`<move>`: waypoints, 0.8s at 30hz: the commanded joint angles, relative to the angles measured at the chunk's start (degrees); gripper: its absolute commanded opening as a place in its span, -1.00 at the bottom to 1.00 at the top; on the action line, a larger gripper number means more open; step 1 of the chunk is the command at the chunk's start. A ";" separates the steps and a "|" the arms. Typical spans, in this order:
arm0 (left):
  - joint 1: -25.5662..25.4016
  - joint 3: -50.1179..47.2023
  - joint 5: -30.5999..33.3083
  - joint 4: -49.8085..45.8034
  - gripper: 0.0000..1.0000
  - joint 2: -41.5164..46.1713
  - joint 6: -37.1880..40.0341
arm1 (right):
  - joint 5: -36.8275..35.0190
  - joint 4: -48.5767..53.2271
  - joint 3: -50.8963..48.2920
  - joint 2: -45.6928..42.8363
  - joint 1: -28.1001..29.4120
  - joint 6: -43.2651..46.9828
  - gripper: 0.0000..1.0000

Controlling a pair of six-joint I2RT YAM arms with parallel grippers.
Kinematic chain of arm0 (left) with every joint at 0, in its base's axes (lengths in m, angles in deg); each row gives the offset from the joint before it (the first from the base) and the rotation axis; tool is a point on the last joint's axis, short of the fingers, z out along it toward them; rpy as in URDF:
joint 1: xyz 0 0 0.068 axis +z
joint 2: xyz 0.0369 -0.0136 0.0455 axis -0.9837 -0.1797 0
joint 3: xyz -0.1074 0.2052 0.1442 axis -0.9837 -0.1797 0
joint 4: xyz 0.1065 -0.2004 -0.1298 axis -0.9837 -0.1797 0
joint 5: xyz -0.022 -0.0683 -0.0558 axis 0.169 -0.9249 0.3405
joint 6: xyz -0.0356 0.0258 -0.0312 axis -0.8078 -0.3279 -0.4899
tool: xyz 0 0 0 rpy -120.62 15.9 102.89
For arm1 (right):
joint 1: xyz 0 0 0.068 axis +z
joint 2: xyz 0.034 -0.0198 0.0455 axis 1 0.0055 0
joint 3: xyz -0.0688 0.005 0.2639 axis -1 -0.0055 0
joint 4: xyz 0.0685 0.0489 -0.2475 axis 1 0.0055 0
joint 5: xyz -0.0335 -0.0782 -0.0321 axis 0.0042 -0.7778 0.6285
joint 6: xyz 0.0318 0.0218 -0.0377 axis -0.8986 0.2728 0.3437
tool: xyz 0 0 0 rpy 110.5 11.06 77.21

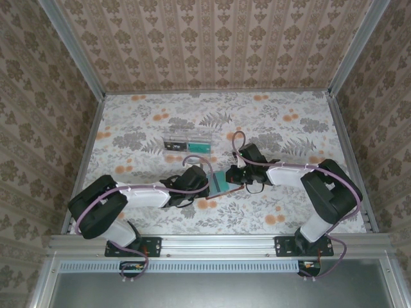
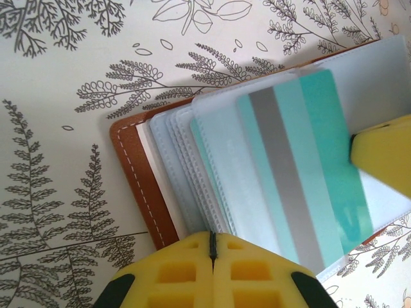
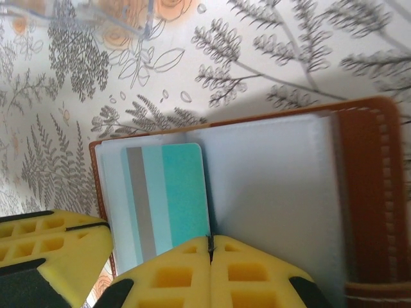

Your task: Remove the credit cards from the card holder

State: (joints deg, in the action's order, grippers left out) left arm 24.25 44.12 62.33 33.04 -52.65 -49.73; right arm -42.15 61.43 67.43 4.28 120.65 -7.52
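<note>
Top view, card holder: lies open on the bench between the two end effectors, with a teal credit card showing in it.
Top view, left end effector: at the holder's left side.
Top view, right end effector: at the holder's right side.
Top view, risk: two arms crowd one small thing, so a pull by one could drag the holder or bump the other.
Top view, clear tray: just behind the holder, with cards lying in it; a wide swing could nudge it.
Left wrist, left end effector: fingers pressed together at the near edge of the plastic sleeves; whether they pinch a sleeve I cannot tell.
Left wrist, teal credit card: the right arm's yellow finger touches its edge.
Right wrist, right end effector: fingers closed, with their seam at the card's lower corner; a true grip on the card is not certain.
Right wrist, risk: a corner hold is thin, so the card may pivot or slip free. A sleeve may also come along and lift the holder.
Surface: pale cloth printed with ferns and orange flowers, flat; it looks smooth enough for the holder to slide.
Room: patterned wallpaper panels on three sides, with metal rails at the edges.
</note>
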 commanded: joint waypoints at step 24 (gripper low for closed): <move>-0.08 6.94 1.55 -9.79 -0.92 4.93 5.22 | 4.48 0.52 -3.72 -4.13 -2.91 1.43 -1.00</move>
State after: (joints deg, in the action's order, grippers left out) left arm 25.01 47.53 62.85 25.04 -49.28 -46.87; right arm -39.42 62.64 64.46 -0.11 117.13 -6.20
